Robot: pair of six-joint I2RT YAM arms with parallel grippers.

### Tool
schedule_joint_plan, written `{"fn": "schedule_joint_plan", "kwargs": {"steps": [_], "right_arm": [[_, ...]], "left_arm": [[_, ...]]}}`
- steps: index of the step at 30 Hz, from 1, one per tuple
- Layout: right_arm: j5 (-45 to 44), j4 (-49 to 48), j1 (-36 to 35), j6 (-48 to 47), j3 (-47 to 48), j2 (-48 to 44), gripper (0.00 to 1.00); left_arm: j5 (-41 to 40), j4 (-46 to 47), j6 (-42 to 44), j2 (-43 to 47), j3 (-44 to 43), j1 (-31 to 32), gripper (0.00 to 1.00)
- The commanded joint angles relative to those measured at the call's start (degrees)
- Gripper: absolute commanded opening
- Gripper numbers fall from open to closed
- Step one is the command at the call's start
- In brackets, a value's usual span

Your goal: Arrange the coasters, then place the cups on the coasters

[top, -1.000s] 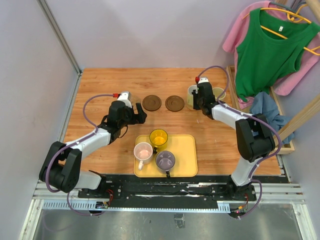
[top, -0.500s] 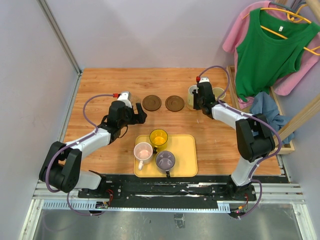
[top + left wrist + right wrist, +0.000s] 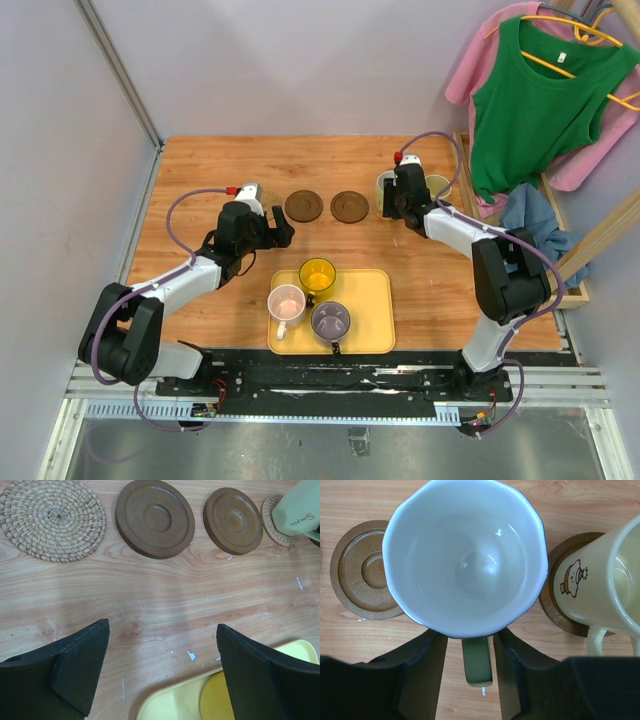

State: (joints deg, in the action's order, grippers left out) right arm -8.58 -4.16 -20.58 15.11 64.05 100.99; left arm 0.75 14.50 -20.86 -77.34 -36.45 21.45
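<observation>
A pale green-white cup point(image 3: 465, 555) stands on a woven tan coaster point(image 3: 277, 527) at the back right. My right gripper point(image 3: 470, 650) is open, its fingers on either side of the cup's handle point(image 3: 477, 662) with a gap on each side. Beside it a cream cup point(image 3: 600, 580) sits on a dark brown coaster point(image 3: 565, 615). Two bare brown coasters point(image 3: 303, 206) point(image 3: 349, 206) and a bare woven coaster point(image 3: 52, 517) lie in a row to the left. My left gripper point(image 3: 162, 650) hangs open and empty over the table. Pink point(image 3: 287, 303), yellow point(image 3: 318, 274) and grey-purple point(image 3: 330, 320) cups stand in the yellow tray point(image 3: 375, 310).
The tray lies at the near middle, just in front of my left gripper. A wooden rack with green and pink garments point(image 3: 530, 100) and a blue cloth point(image 3: 535, 215) borders the table on the right. Grey walls close the back and left.
My right gripper's jaws have spread apart, off the green-white cup's handle. The left arm has not moved.
</observation>
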Motion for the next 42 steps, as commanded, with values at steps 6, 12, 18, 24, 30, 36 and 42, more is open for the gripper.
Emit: {"fn": "schedule_joint_plan", "kwargs": {"steps": [6,12,18,24,30,36,42], "right_arm": [[-0.46,-0.45,-0.16,1.43,-0.7,-3.04,0.52],[-0.66,0.77,-0.34,2.43,-1.7,-5.07,0.57],[-0.61,1.17,-1.0,3.59,-3.5,-6.78,0.57],[-0.33,1.92,-1.95,3.93,-4.07,-7.07,0.57],[-0.34,2.3,-3.3,3.99,-4.09,-6.86,0.57],[-0.47,2.63,-4.06,4.43,-4.33,-7.06,0.57],[-2.35,3.73,-4.59,4.96,-4.84,-7.78,0.57]], "left_arm": [[0.31,0.83,-0.2,1.44,-0.28,-0.45,0.92],[0.4,0.67,-0.38,1.92,-0.31,-0.4,0.92],[0.55,0.46,-0.41,2.45,-0.29,-0.42,0.92],[0.67,0.35,-0.59,3.1,-0.03,-0.36,0.92],[0.59,0.19,-0.62,3.89,0.47,-0.44,0.92],[0.42,0.03,-0.72,4.46,0.92,-0.37,0.92],[0.47,-0.16,-0.71,5.07,1.26,-0.44,0.92]]}}
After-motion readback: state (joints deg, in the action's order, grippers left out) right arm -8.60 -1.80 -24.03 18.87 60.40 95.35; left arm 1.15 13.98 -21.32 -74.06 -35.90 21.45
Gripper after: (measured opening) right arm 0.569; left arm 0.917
